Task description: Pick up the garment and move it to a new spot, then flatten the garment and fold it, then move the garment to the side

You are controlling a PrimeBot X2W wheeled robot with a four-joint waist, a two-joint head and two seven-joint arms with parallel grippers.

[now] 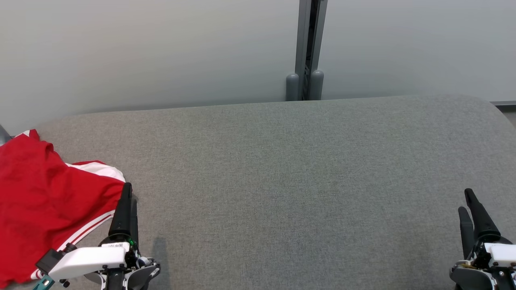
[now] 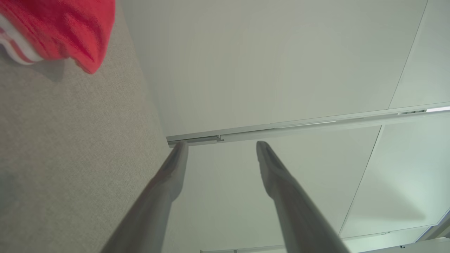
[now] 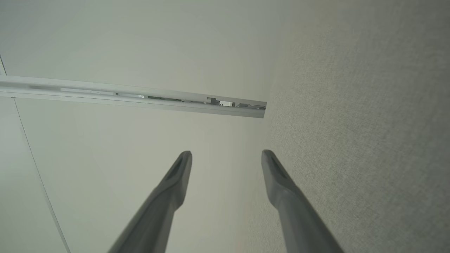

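Note:
The garment (image 1: 44,201) is red with white stripes and lies crumpled at the left edge of the grey cloth-covered table (image 1: 282,169). Its corner also shows in the left wrist view as a red fold (image 2: 63,28) at the upper left. My left gripper (image 1: 128,193) hovers at the lower left, just right of the garment's striped hem, its fingers (image 2: 168,175) spread open with nothing between them. At the lower right my right gripper (image 1: 465,201) stands far from the garment, open and empty, its fingers (image 3: 281,182) apart.
A pale wall (image 1: 161,52) stands behind the table's far edge, with a grey vertical post (image 1: 308,48) in it right of centre. The table's right corner curves away at the far right.

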